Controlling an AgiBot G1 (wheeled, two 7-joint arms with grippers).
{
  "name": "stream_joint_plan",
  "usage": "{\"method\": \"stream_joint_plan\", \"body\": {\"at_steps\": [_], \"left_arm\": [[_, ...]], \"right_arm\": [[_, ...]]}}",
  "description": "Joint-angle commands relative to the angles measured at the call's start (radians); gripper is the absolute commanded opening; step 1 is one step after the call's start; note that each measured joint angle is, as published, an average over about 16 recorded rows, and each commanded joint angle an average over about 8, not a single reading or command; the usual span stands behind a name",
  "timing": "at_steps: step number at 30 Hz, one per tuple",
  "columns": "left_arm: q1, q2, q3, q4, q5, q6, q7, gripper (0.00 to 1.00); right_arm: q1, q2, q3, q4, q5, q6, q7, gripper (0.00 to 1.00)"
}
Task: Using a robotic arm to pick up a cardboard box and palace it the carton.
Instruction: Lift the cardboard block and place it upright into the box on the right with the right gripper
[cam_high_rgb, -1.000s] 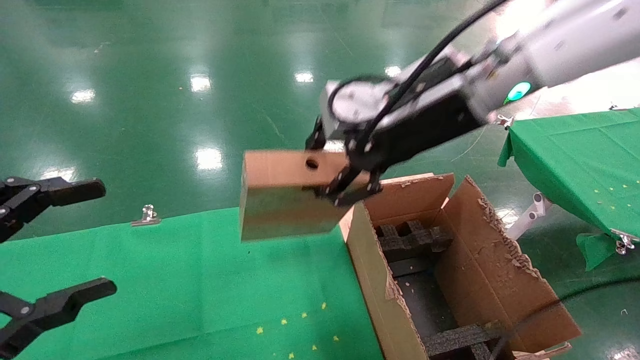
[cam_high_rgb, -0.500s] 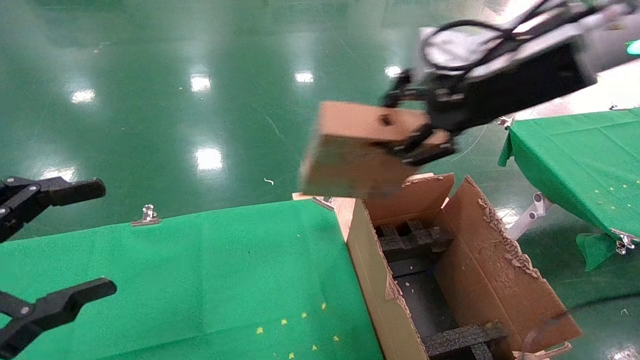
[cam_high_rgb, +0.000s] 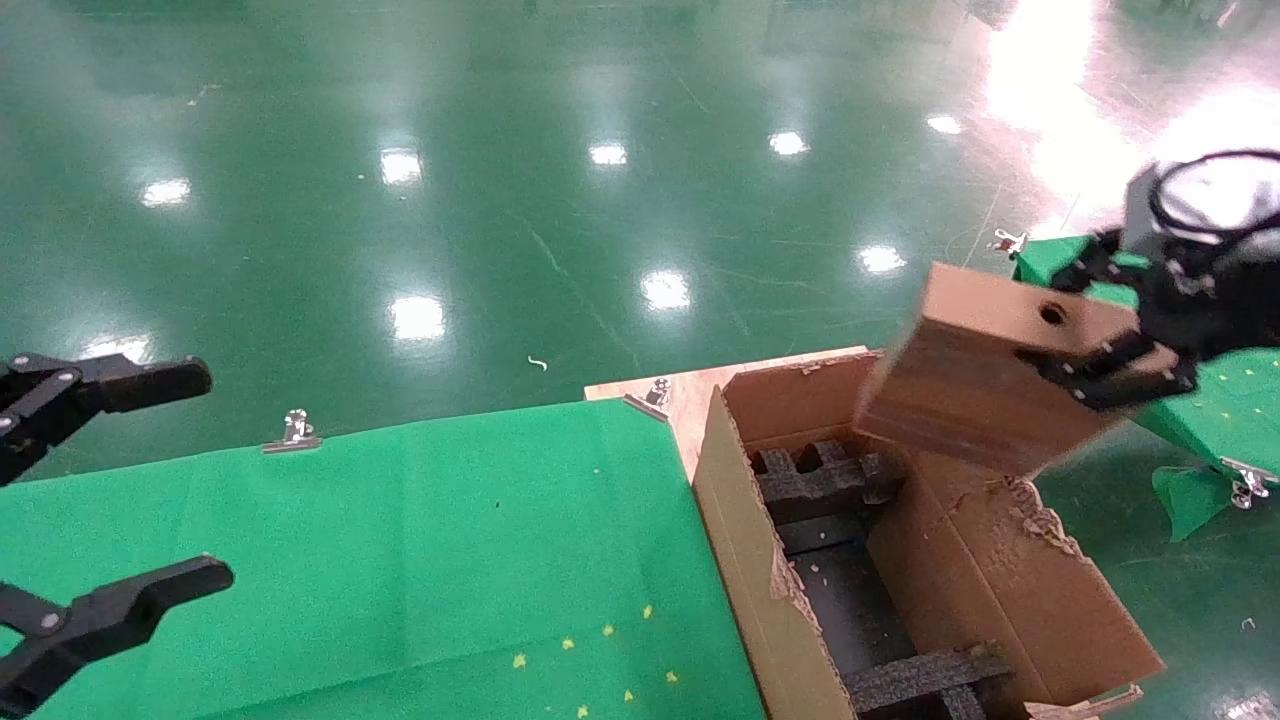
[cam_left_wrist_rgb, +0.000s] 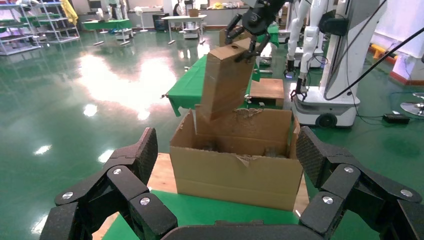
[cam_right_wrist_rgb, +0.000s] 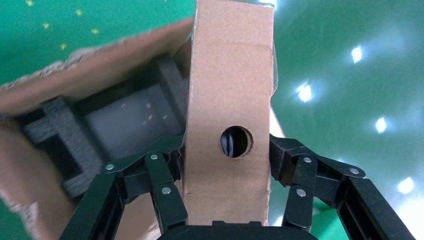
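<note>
The small brown cardboard box (cam_high_rgb: 975, 395) with a round hole hangs tilted in the air, my right gripper (cam_high_rgb: 1085, 325) shut on its holed end. Its lower end overlaps the far right flap of the open carton (cam_high_rgb: 735, 530), which has ragged edges and black foam inserts (cam_high_rgb: 815, 480). The right wrist view shows the box (cam_right_wrist_rgb: 230, 90) clamped between both fingers (cam_right_wrist_rgb: 165, 192), the carton's inside (cam_right_wrist_rgb: 115, 120) beneath. From the left wrist view the box (cam_left_wrist_rgb: 227, 80) hangs above the carton (cam_left_wrist_rgb: 235, 172). My left gripper (cam_high_rgb: 180, 480) is open at the far left, holding nothing.
The carton stands beside a table under green cloth (cam_high_rgb: 400, 530), held by metal clips (cam_high_rgb: 295, 430), on a wooden board (cam_high_rgb: 690, 385). Another green-clothed table (cam_high_rgb: 1225, 395) lies to the right, behind the right gripper. A glossy green floor surrounds all. White robot bases (cam_left_wrist_rgb: 325, 100) stand beyond the carton.
My right gripper has carried the cardboard box rightward, from over the green table's edge to above the carton's far right side. The left gripper has not moved.
</note>
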Motion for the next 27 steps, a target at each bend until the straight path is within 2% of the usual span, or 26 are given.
{"method": "stream_joint_plan", "body": {"at_steps": [1, 7, 18, 22, 27], "left_arm": [[0.0, 0.0, 0.0, 0.0, 0.0, 0.0, 0.0, 1.0], [0.0, 0.0, 0.0, 0.0, 0.0, 0.0, 0.0, 1.0], [0.0, 0.0, 0.0, 0.0, 0.0, 0.0, 0.0, 1.0], [0.0, 0.0, 0.0, 0.0, 0.0, 0.0, 0.0, 1.0], [0.0, 0.0, 0.0, 0.0, 0.0, 0.0, 0.0, 1.0]], "right_arm": [[0.003, 0.039, -0.026, 0.016, 0.003, 0.003, 0.017, 0.0], [-0.014, 0.09, -0.053, 0.03, 0.029, 0.033, 0.066, 0.0], [-0.029, 0.091, -0.056, 0.022, 0.039, 0.057, 0.097, 0.0], [-0.067, 0.109, -0.07, 0.036, 0.049, 0.134, 0.219, 0.0], [-0.134, 0.155, -0.104, 0.133, 0.034, 0.269, 0.482, 0.0]]}}
